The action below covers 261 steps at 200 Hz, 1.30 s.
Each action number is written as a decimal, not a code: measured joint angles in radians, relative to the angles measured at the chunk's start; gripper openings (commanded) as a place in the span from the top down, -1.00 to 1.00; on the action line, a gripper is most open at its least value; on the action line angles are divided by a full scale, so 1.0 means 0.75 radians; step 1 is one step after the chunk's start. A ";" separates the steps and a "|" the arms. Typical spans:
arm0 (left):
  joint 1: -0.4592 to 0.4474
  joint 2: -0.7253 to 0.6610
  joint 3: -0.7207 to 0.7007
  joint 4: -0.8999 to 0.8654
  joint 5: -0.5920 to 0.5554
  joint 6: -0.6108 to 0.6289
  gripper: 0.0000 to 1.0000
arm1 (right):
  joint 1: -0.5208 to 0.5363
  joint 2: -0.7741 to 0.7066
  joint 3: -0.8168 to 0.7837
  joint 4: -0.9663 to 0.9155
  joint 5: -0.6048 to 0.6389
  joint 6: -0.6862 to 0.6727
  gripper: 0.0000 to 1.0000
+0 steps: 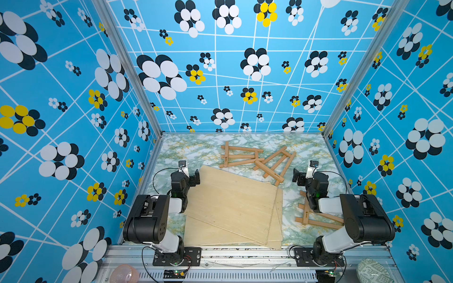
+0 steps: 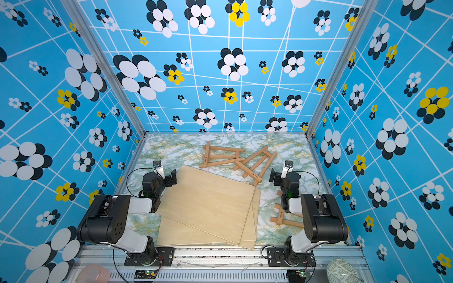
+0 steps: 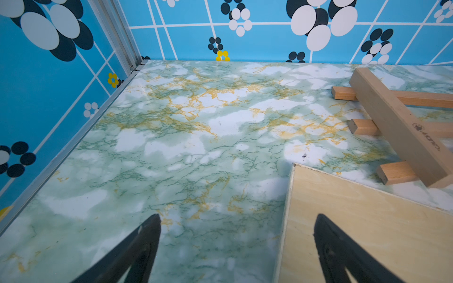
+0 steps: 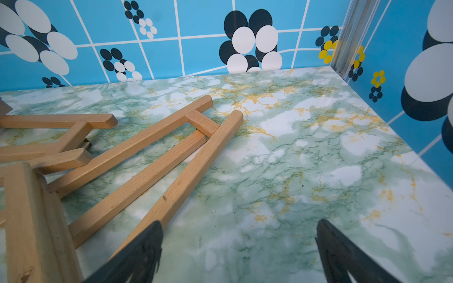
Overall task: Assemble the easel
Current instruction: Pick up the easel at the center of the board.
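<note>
Green-and-gold marbled counter (image 1: 186, 147) enclosed on three sides by blue walls (image 1: 73, 98) printed with white, black and yellow flowers, joined by aluminium corner posts (image 1: 127, 68).

Lab test cell, aluminium frame (image 1: 245, 254), flower-print walls (image 1: 61, 98), marbled tabletop (image 1: 186, 149)

The surface (image 1: 186, 152) has a marble pattern in green, white and yellow. Blue walls (image 1: 73, 103) stand around it on three sides, printed with white lines and flowers of white, black and yellow ovals. Aluminium posts (image 1: 127, 66) mark the far corners. Along the near edge runs a metal rail (image 1: 245, 253). Near its two ends lie a pink translucent object (image 1: 123, 274) and a rounded green-patterned object (image 1: 372, 270).
</note>
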 measured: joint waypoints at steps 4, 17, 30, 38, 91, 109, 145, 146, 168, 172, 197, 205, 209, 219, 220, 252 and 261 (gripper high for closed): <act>0.000 0.001 0.000 0.000 0.000 0.000 -0.97 | 0.000 0.000 0.000 0.000 -0.001 0.000 -0.99; 0.000 0.000 0.000 0.000 -0.001 0.000 -0.98 | 0.000 0.000 0.000 0.001 0.000 0.001 -0.98; 0.000 -0.003 0.000 -0.002 -0.002 -0.001 -0.97 | 0.000 0.000 -0.004 0.012 0.001 0.001 -0.98; 0.000 -0.023 0.000 -0.026 -0.008 -0.001 -0.98 | 0.000 -0.010 -0.010 0.014 0.007 0.001 -0.98; -0.015 -0.396 0.130 -0.424 -0.099 -0.075 -0.98 | 0.000 -0.334 0.120 -0.398 0.098 0.058 -0.99; -0.015 -0.492 0.264 -0.637 -0.090 -0.146 -0.98 | -0.001 -0.439 0.281 -0.650 0.109 0.167 -0.98; -0.017 -0.490 0.640 -1.131 0.054 -0.275 -0.98 | -0.001 -0.476 0.651 -1.155 -0.083 0.393 -0.98; -0.018 -0.489 0.651 -1.146 0.060 -0.279 -0.98 | 0.000 -0.475 0.662 -1.169 -0.099 0.400 -0.99; -0.039 -0.464 0.747 -1.341 0.171 -0.333 -0.98 | 0.000 -0.459 0.783 -1.413 -0.291 0.516 -0.99; -0.049 -0.452 0.764 -1.385 0.190 -0.339 -0.98 | 0.000 -0.458 0.792 -1.450 -0.316 0.533 -0.99; -0.145 -0.333 0.883 -1.613 0.257 -0.357 -0.98 | 0.010 -0.456 0.814 -1.658 -0.466 0.622 -0.99; -0.178 -0.287 0.930 -1.676 0.268 -0.357 -1.00 | 0.020 -0.454 0.822 -1.714 -0.494 0.637 -0.99; -0.201 -0.254 0.961 -1.711 0.274 -0.356 -1.00 | 0.028 -0.451 0.827 -1.741 -0.508 0.643 -0.99; -0.248 -0.186 1.032 -1.778 0.277 -0.356 -0.95 | 0.049 -0.446 0.839 -1.786 -0.533 0.654 -0.99; -0.253 -0.180 1.039 -1.784 0.277 -0.355 -0.95 | 0.052 -0.445 0.840 -1.792 -0.535 0.657 -0.99; -0.379 0.079 1.303 -1.945 0.268 -0.333 -0.76 | 0.120 -0.439 0.846 -1.863 -0.585 0.693 -0.99; -0.403 0.156 1.374 -1.980 0.264 -0.332 -0.74 | 0.134 -0.438 0.846 -1.868 -0.591 0.702 -0.99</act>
